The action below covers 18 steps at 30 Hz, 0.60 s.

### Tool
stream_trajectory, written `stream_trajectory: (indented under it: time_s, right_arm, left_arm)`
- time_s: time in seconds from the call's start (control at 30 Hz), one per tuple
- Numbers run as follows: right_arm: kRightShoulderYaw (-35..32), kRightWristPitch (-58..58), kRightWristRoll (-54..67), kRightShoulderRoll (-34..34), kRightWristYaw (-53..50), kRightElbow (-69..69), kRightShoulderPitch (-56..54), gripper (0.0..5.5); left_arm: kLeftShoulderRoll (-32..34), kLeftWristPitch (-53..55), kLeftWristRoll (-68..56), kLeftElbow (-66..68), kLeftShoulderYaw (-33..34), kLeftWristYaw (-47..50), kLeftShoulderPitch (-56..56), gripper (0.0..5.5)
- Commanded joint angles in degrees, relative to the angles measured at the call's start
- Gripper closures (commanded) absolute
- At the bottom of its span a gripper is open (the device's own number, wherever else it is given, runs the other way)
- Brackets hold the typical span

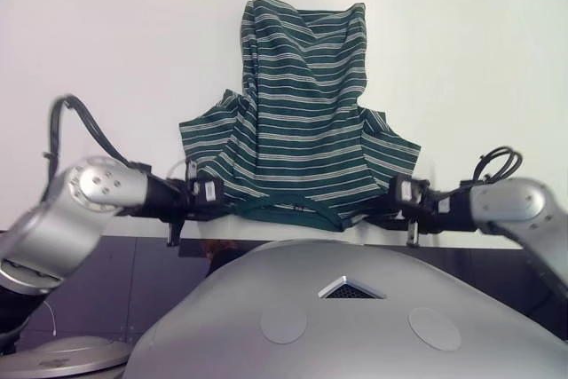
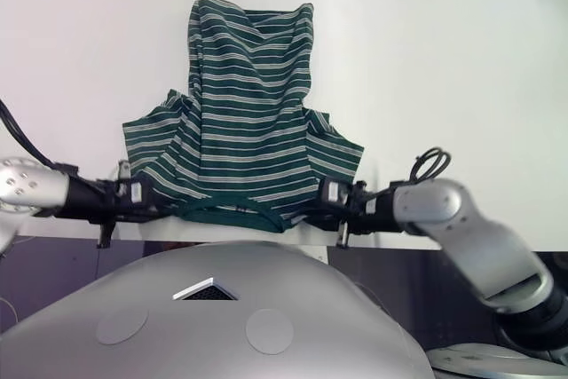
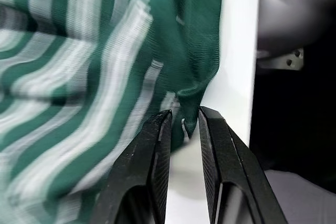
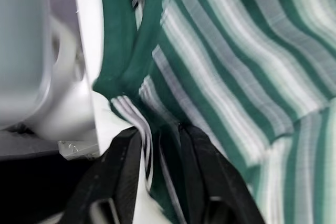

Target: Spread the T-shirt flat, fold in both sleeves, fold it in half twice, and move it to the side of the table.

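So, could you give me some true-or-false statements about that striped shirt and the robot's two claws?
1. The T-shirt is green with pale stripes. True.
2. It lies on a white table. True.
3. It is folded into a small neat square. False: it is unfolded and rumpled, with a sleeve sticking out on each side.
4. The left gripper hangs free high above the cloth. False: its fingers are parted by the shirt's near edge at the table's edge.
5. The right gripper has shirt fabric between its fingers. True.
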Motion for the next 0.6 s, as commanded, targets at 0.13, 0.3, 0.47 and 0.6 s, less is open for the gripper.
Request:
stream_trajectory:
  time_s: [0.13,0.3,0.47,0.6]
  right_arm:
    - [-7.65,-2.24,9.53,10.89,-0.53,25.76,-25.63,4.4]
    - [10.42,-15.07,-12.05,32.27,-18.67,55.51,-40.04,4.4]
    - [17.59,-25.7,-24.6,36.88,-23.72,72.32,-42.62,4.4]
    - [17.24,-30.73,-29.02,35.96,-24.97,79.58,-43.23,5.1]
  left_arm:
    - [-10.76,-6.87,-1.06,26.66,-1.14,5.06,-31.31,4.79]
    - [-30.78,-24.76,15.4,64.49,-15.47,17.15,-43.52,5.47]
    - [-38.02,-26.07,21.61,81.64,-21.66,16.08,-47.29,5.49]
    - [-34.4,-27.84,29.53,85.36,-27.52,14.39,-46.28,5.5]
